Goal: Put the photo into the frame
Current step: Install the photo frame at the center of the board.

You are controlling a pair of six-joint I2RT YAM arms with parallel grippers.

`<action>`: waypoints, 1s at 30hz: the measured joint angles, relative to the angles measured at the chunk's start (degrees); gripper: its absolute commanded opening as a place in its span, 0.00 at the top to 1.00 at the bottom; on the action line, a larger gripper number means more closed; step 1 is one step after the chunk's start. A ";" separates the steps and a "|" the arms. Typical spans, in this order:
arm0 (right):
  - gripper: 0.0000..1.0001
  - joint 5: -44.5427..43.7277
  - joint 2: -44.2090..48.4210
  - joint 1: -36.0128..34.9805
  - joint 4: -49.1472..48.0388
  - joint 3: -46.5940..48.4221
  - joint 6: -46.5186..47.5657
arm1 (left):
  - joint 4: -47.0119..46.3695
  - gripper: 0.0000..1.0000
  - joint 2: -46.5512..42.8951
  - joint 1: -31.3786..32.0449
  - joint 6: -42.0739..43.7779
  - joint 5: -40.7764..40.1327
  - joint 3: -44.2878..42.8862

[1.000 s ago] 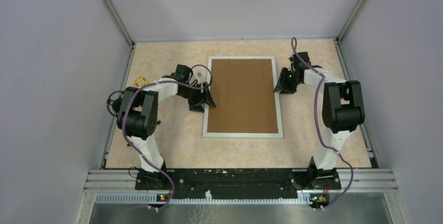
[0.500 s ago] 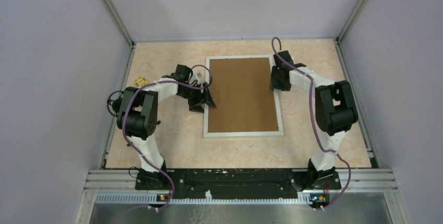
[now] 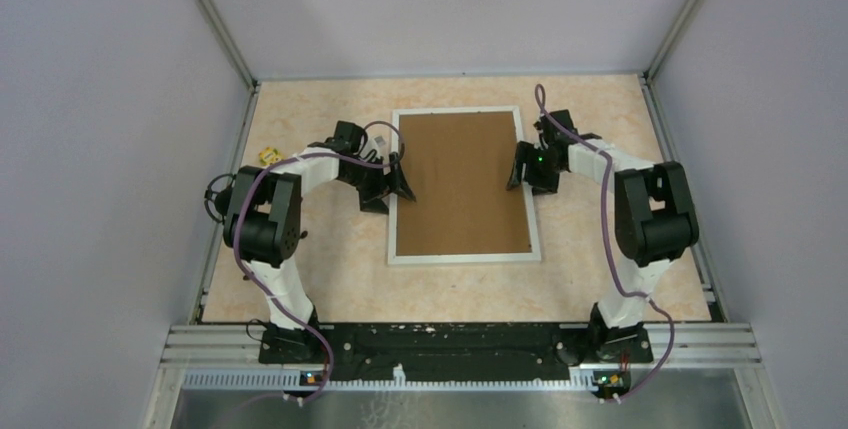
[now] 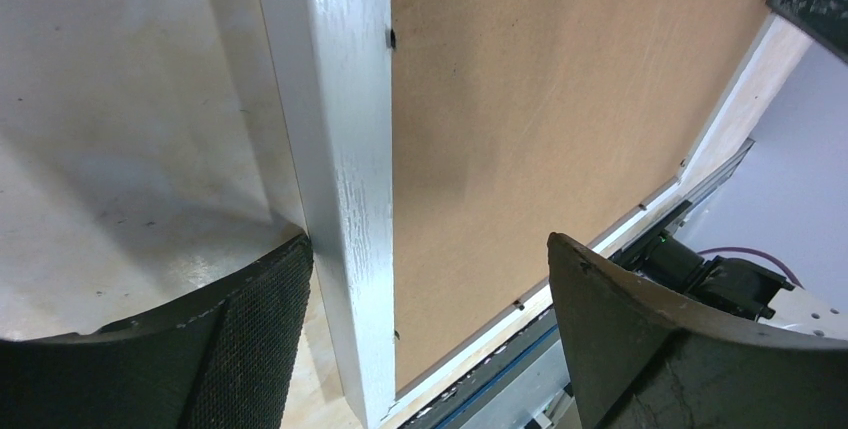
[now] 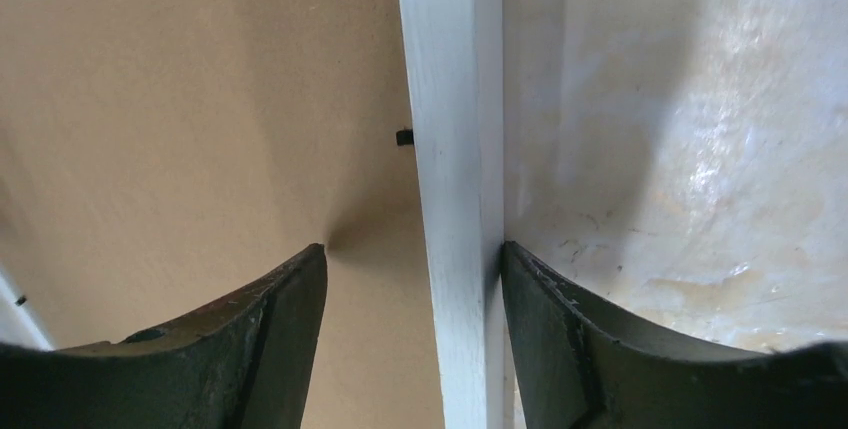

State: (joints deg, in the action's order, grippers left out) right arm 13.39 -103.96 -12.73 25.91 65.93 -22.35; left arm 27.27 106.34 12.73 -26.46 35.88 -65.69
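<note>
The frame lies flat mid-table with thin white bars around a plain brown backing board. The photo is hidden. My left gripper is open astride the frame's left bar: one finger is outside against the bar, the other is over the board. My right gripper is open astride the right bar: its outer finger touches the bar's outer edge and its inner finger is over the board. In the wrist views the left gripper and the right gripper hold nothing.
A small yellow object lies near the left wall beside the left arm. The beige tabletop is enclosed by grey walls and metal rails on three sides. A black base rail runs along the near edge.
My right gripper has swung from outside the frame's right side onto its right bar, now straddling it mid-length. The frame has shifted slightly. The left gripper has stayed at the left bar.
</note>
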 measured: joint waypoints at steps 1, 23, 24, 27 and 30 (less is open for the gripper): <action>0.37 0.96 1.01 0.42 -1.53 -1.84 -0.11 | -0.07 0.10 0.00 -0.07 -0.04 0.09 0.02; 0.56 11.26 17.27 15.08 2.73 -6.40 -2.82 | 5.49 0.13 0.74 0.76 0.98 -5.92 -11.34; 0.59 11.30 15.72 15.87 2.40 -5.33 -2.62 | 5.49 0.14 1.70 0.76 0.98 -6.38 -13.25; 0.65 11.39 11.43 16.57 2.34 -3.74 -1.68 | 5.14 0.20 5.95 0.74 0.81 -6.78 -18.86; 0.70 11.67 6.69 16.59 2.36 -2.69 -1.11 | 5.05 0.24 9.49 0.74 0.61 -6.51 -21.09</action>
State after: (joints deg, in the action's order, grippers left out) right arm 25.06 -97.27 3.86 28.27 63.24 -23.46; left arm 32.32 115.83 13.47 -25.85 29.36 -86.78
